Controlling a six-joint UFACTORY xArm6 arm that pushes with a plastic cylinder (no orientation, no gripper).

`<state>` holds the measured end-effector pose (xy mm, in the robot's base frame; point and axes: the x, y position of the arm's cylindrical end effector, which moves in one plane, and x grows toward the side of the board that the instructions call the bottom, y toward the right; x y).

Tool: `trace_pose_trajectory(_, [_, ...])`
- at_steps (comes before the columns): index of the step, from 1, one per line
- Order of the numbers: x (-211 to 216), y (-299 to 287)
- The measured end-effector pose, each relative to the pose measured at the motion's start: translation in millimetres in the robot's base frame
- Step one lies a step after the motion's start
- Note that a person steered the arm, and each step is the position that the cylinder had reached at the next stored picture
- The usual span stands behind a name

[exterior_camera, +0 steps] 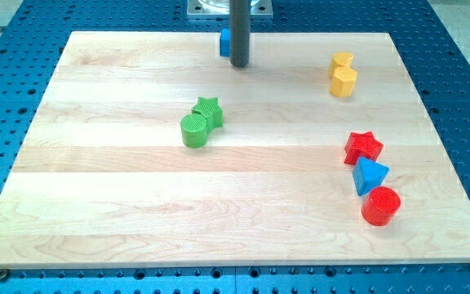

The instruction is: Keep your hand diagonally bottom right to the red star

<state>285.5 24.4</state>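
Progress looks nil: my tip [240, 63], a bare rod holding nothing, sits far up-left of the red star [363, 147], not below-right.

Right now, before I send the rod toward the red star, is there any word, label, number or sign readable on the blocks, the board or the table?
None: no text, number or sign can be read anywhere.
The red star, blue triangle, red cylinder, green blocks and yellow blocks have plain faces.
The wooden board is unmarked.
My tip is near the view's top, beside a blue block, also unmarked.
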Motion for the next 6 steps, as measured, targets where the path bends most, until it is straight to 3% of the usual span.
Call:
trace_pose_trajectory(2, [124.4,111.1])
trace_pose_trajectory(3, [139.7,214.9])
trace_pose_trajectory(4, [186.8,291.8])
trace_pose_trajectory(5, [250.2,248.0])
trace_pose_trajectory(6, [264.7,214.2])
